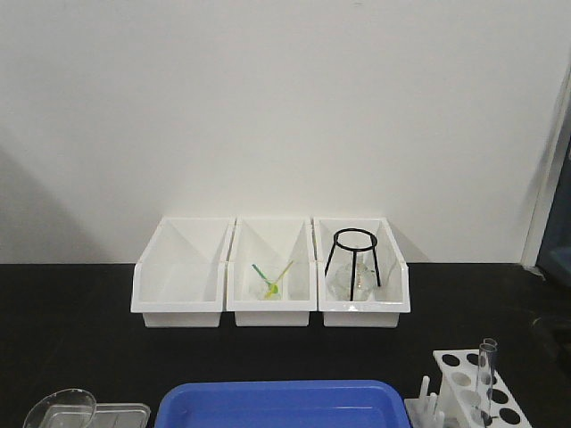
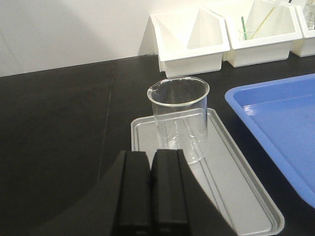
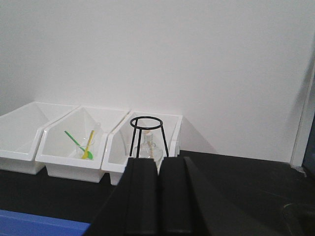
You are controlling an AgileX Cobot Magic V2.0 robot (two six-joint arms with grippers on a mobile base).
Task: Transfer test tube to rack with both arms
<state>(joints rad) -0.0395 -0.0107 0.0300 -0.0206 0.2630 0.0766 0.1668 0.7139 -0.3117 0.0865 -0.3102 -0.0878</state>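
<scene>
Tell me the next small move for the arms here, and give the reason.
Probably none beyond keeping both arms back: the test tube already stands upright in the rack. The left gripper looks shut and empty above the grey tray, in front of the beaker. The right gripper also looks shut and empty, facing the white bins. The transfer appears done.

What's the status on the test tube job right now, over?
Left gripper shut, empty, in front of the beaker. Right gripper shut, empty, facing the bins. Test tube already upright in the rack. Nothing in the way.
</scene>
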